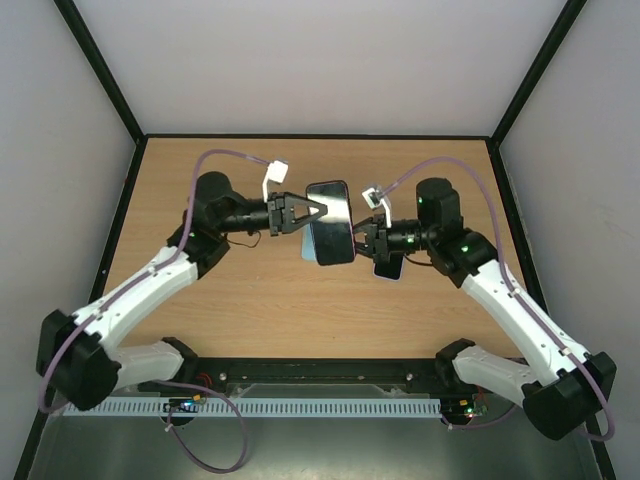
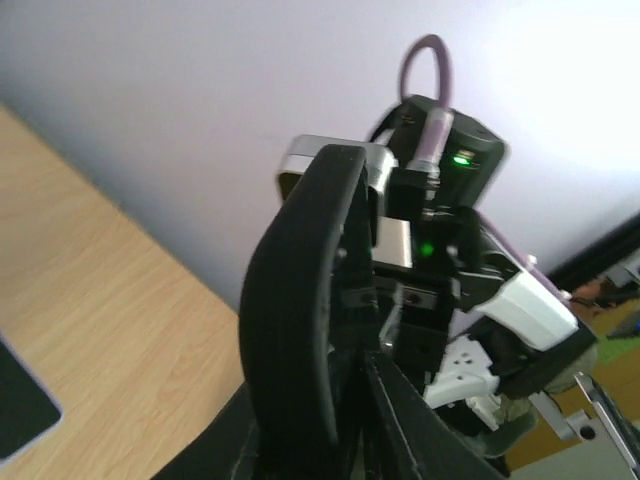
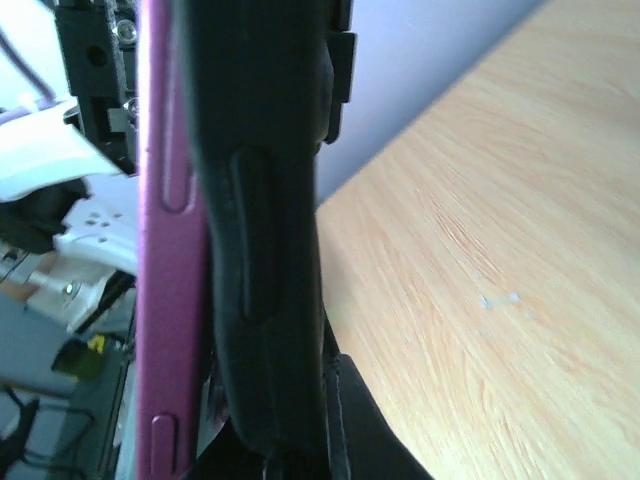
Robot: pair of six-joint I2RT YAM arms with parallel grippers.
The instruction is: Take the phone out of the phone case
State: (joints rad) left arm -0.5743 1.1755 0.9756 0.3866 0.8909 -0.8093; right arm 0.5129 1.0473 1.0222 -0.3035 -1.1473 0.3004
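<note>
The black phone case (image 1: 332,246) is held in the air over the middle of the table. The phone (image 1: 328,198), with its glossy screen, lies flat along the case. In the right wrist view the phone's purple edge (image 3: 165,250) lies flat against the black phone case (image 3: 265,200). My right gripper (image 1: 362,240) (image 3: 290,450) is shut on the case's right edge. My left gripper (image 1: 320,211) (image 2: 365,350) comes in from the left, its fingers nearly together on the case's curved black rim (image 2: 300,300).
A flat dark slab with a pale edge (image 1: 388,268) (image 2: 18,405) lies on the wooden table (image 1: 230,300) under my right gripper. Black frame posts and pale walls enclose the table on three sides.
</note>
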